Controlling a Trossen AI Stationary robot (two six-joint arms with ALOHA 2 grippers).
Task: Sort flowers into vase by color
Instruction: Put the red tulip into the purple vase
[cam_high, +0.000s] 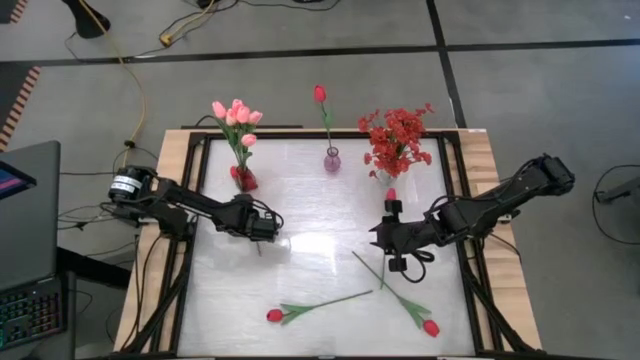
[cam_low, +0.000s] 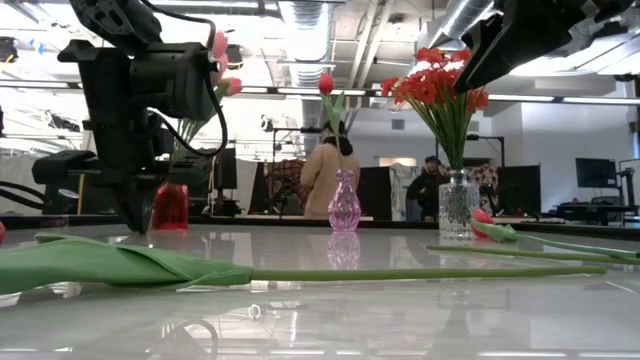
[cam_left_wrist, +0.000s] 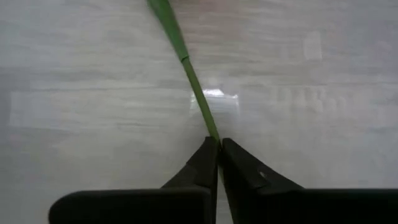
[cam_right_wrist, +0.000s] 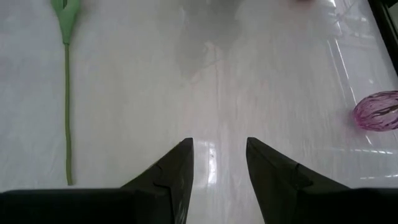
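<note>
Flowers are light, thin-stemmed, prob. plastic/wire: stem bends a bit, head and leaves soft fabric, so I'd pinch the bare stem, not the bloom or leaf. Glossy table (cam_high: 320, 210) looks slippery, so a flat-lying stem may skid when nudged.

Left end effector (cam_high: 262, 228) sits at about 9 o'clock from table centre, fingers (cam_left_wrist: 205, 165) closed on a thin green stem (cam_left_wrist: 186, 65) partway along it; bloom not visible in the left wrist view, colour can't be told.

Right end effector (cam_high: 392, 240) at about 3 o'clock, fingers (cam_right_wrist: 177, 165) apart, nothing between them, hovering over bare table.

Loose ones: three red tulips lying flat, two toward 6 o'clock, one (cam_high: 275, 315) left of centre, other (cam_high: 430, 327) further right, its stem crossing that of the third, under the right arm.

Already placed along 12 o'clock edge: pink tulip bunch (cam_high: 236, 114) in a red vase (cam_high: 244, 179) at 11; single red tulip (cam_high: 320, 94) in a small purple vase (cam_high: 332, 159) at 12; red blossom spray (cam_high: 397, 138) in a clear vase (cam_low: 457, 205) at 1.

People stand in the room beyond, well away from the arms.
</note>
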